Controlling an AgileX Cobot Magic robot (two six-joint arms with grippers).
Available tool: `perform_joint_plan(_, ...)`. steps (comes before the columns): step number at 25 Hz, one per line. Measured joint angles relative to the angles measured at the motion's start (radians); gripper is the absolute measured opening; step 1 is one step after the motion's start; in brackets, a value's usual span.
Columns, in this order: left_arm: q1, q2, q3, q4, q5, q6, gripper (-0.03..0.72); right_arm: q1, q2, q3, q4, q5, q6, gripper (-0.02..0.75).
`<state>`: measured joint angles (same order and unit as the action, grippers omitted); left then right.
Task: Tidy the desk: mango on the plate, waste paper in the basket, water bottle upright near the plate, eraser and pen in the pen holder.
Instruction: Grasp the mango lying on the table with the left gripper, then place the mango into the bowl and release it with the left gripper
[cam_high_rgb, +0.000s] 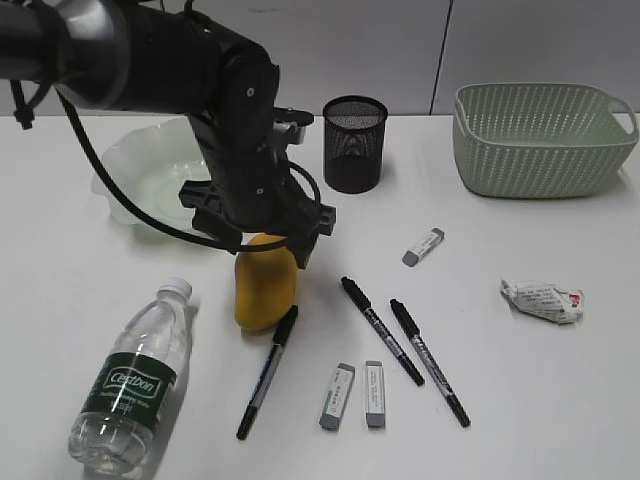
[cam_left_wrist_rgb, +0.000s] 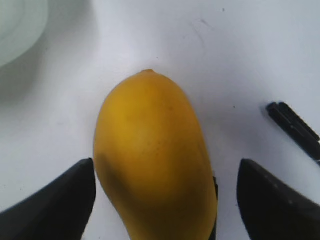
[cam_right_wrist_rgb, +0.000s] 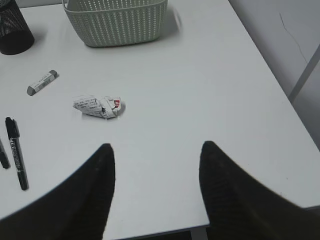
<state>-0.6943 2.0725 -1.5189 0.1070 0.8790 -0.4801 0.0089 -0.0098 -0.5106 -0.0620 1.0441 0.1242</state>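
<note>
Left gripper: your jaws stand apart, one on each side of the mango, not yet pressing on it. In the wrist view the left finger is almost at the skin and the right one sits well off, so you are off-centre.
Bottle: it lies on its side at the front left, cap toward the plate. It is round, so if your arm brushes it on the way out, it may roll toward the desk edge.
Plate: it sits behind the left arm, just beyond the mango. Its wavy rim is low and light; a mango dragged in low could shove it back.
Mango: it rests on the desk, its near end touching a pen. The skin is smooth and tapered, so a lopsided close may squirt it forward or spin it, and knock that pen.
Pens and erasers: two more pens and three erasers lie loose to the right, clear of your grasp.
Holder: it stands close behind the arm's elbow; a wide swing could tip it.
Paper: it lies apart on the right, in front of the basket.
Right gripper: fingers spread, holding nothing, hovering off to the right.
</note>
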Motion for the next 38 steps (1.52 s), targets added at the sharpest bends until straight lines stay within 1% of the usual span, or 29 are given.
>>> perform_joint_plan(5, 0.000, 0.032, -0.015, 0.007, 0.025, -0.019, 0.683, 0.000, 0.000, 0.000, 0.002, 0.000, 0.001, 0.435)
perform_joint_plan(10, 0.000, 0.070, -0.015, 0.034, 0.039, -0.034, 0.682, 0.000, 0.000, 0.000, 0.006, 0.000, 0.000, 0.435)
perform_joint_plan(12, 0.000, 0.079, -0.015, 0.043, 0.041, -0.036, 0.664, 0.000, 0.000, 0.000, 0.008, 0.000, 0.000, 0.435)
perform_joint_plan(14, 0.000, 0.079, -0.015, 0.049, 0.043, -0.037, 0.612, 0.000, 0.000, 0.000, 0.008, 0.000, 0.000, 0.435)
perform_joint_plan(18, 0.000, 0.076, -0.015, 0.052, 0.064, -0.037, 0.608, 0.000, 0.000, 0.000, 0.009, 0.000, 0.000, 0.435)
perform_joint_plan(21, 0.000, 0.019, -0.015, 0.052, 0.035, -0.034, 0.608, 0.000, 0.000, 0.000, 0.010, 0.000, 0.000, 0.435)
perform_joint_plan(23, 0.000, -0.072, -0.015, 0.055, -0.034, -0.012, 0.608, 0.000, 0.000, 0.000, 0.012, 0.000, 0.000, 0.435)
perform_joint_plan(25, 0.009, -0.166, -0.015, 0.079, -0.111, -0.002, 0.608, 0.000, 0.000, 0.000, 0.015, 0.000, 0.000, 0.435)
perform_joint_plan(26, 0.021, -0.209, -0.016, 0.096, -0.149, 0.004, 0.608, 0.000, 0.000, 0.000, 0.017, 0.000, 0.000, 0.435)
perform_joint_plan(27, 0.049, -0.240, -0.019, 0.112, -0.180, 0.006, 0.608, 0.000, 0.000, 0.000, 0.018, 0.000, 0.000, 0.435)
perform_joint_plan(29, 0.139, -0.259, -0.023, 0.117, -0.214, 0.011, 0.608, 0.000, 0.000, 0.000, 0.019, 0.000, 0.000, 0.435)
perform_joint_plan(32, 0.279, -0.210, -0.023, 0.041, -0.278, 0.074, 0.608, 0.000, 0.000, 0.000, 0.021, 0.000, 0.000, 0.435)
perform_joint_plan(33, 0.310, -0.180, -0.022, 0.000, -0.307, 0.110, 0.608, 0.000, 0.000, 0.000, 0.025, 0.000, 0.000, 0.435)
perform_joint_plan(35, 0.334, -0.121, -0.019, -0.045, -0.352, 0.161, 0.608, 0.000, 0.000, 0.000, 0.036, 0.000, 0.000, 0.435)
perform_joint_plan(38, 0.337, -0.044, -0.016, -0.056, -0.377, 0.185, 0.608, 0.000, 0.000, 0.000, 0.047, 0.000, 0.000, 0.435)
